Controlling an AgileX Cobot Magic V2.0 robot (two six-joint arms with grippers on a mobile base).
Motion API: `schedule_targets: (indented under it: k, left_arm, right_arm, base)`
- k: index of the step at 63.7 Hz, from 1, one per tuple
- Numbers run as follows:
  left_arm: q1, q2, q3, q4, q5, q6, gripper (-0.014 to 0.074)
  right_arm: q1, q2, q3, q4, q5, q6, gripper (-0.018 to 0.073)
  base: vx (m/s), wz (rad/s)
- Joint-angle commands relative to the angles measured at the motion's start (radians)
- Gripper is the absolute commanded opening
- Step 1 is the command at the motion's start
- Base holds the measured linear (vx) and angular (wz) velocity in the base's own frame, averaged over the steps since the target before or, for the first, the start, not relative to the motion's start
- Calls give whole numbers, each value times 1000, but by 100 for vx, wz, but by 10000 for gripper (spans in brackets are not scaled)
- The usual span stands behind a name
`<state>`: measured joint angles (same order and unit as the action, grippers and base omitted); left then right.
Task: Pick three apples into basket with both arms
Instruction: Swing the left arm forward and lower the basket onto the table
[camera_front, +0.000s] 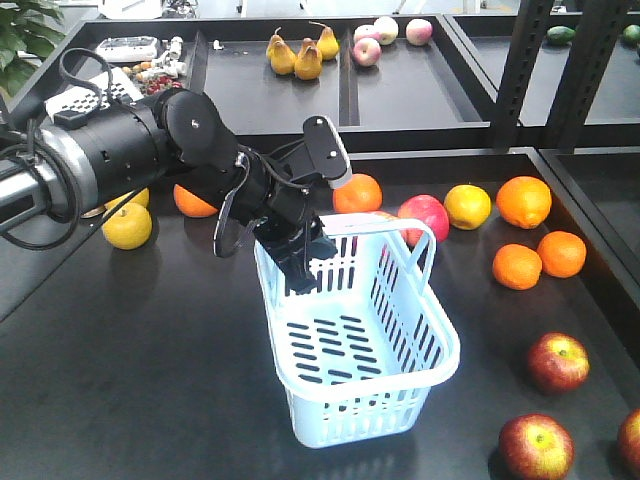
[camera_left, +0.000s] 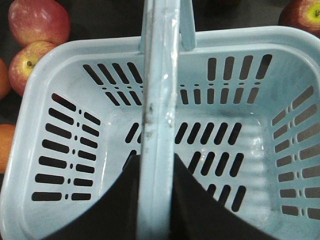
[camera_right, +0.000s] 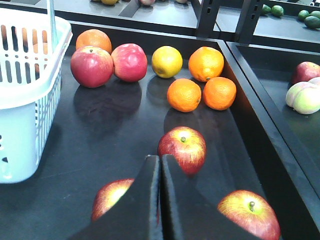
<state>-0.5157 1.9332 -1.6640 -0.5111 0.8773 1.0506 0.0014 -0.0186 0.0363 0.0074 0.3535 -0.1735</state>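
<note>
The pale blue basket (camera_front: 360, 350) stands mid-table, and nothing lies inside it (camera_left: 240, 75). My left gripper (camera_front: 300, 262) is shut on its hoop handle (camera_left: 159, 90), which runs straight between the jaws of this gripper (camera_left: 157, 162). Three dark red apples with yellow patches lie at the near right: one (camera_front: 558, 360), a second (camera_front: 536, 446) and a third (camera_front: 630, 440) at the frame edge. In the right wrist view they are spread around my right gripper (camera_right: 160, 159), which is shut on nothing: one apple (camera_right: 182, 148) just ahead, one (camera_right: 111, 197) left and one (camera_right: 248, 213) right.
Oranges (camera_front: 517, 266) and a lemon (camera_front: 467, 206) lie right of the basket, with pink-red apples (camera_right: 130, 61) beside it. A raised ledge (camera_right: 260, 125) bounds the table on the right. Pears (camera_front: 296, 55) sit on the far shelf, and a yellow fruit (camera_front: 127, 226) lies at the left.
</note>
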Motion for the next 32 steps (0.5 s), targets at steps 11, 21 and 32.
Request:
schedule_targets:
  k: [11, 21, 32]
  left_arm:
    - [-1, -55, -36, -43, -50, -3, 339]
    - [-1, -66, -38, -43, -58, -3, 459]
    - [0, -132, -38, -40, -40, -17, 465]
  right_arm:
    - [-1, -6, -32, -7, -72, -10, -8]
    - [-1, -6, -32, -7, -72, -10, -8]
    - [-1, -6, -32, -7, -72, -10, -8]
  base:
    - [0, 0]
    - [0, 0]
    - [0, 0]
